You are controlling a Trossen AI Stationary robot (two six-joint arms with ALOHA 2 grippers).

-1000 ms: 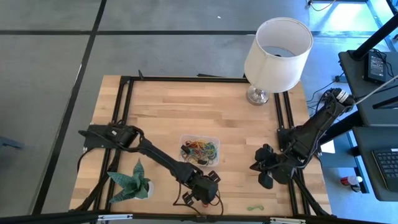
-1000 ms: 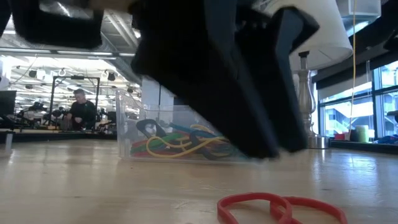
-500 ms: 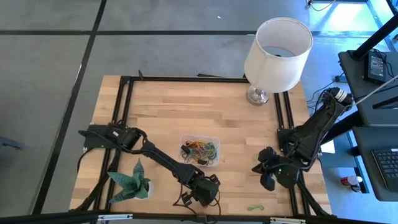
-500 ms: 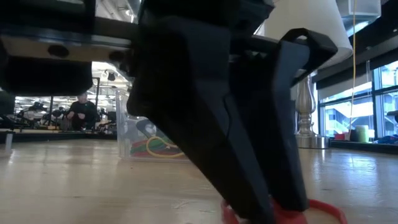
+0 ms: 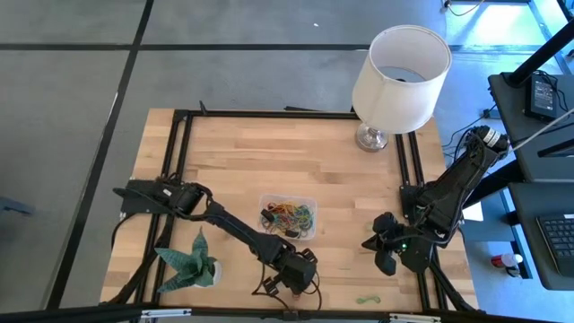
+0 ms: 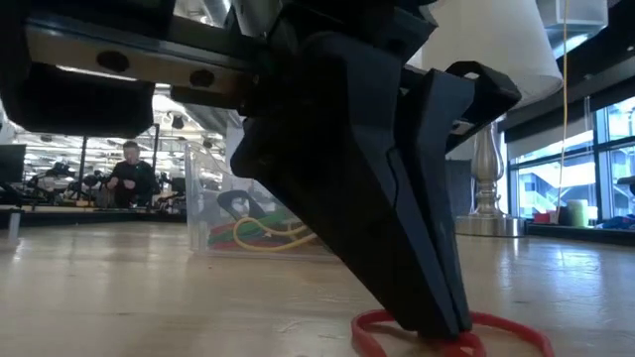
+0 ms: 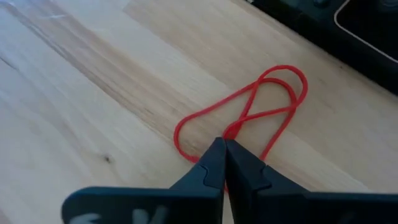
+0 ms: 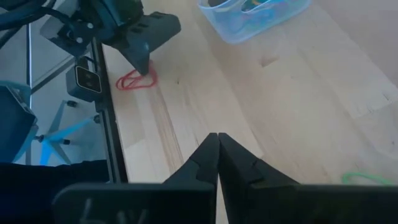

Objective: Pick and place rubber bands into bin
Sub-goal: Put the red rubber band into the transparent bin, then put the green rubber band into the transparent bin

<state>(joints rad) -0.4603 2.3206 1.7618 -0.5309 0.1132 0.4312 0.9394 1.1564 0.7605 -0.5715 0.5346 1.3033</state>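
Fingers of the left gripper (image 7: 225, 163) are clenched, tips down on the pale wooden counter (image 5: 242, 161) at its near edge, pinching one strand of a thin red rubber band (image 7: 249, 115) lying twisted in a figure-eight. In the low view the fingertips (image 6: 437, 317) press onto the loop (image 6: 476, 332) at counter level. Whether the strand is truly trapped between the tips cannot be confirmed; it disappears under them.

The small clear rectangular plastic bin (image 5: 289, 216) sits near the counter's middle, a short way from the left gripper, already holding a tangle of coloured bands (image 6: 263, 233). A second loose band, thin and green (image 5: 368, 300), lies near the front edge toward the right arm.

The right gripper (image 8: 217, 152) hovers at the right side with fingers closed on nothing.

Assessment: the red band is very light, soft and stretchy, lying flat, so a single-strand pinch suffices. It may slip, snag or spring free if lifted abruptly; the crossing point offers doubled material and a surer hold.
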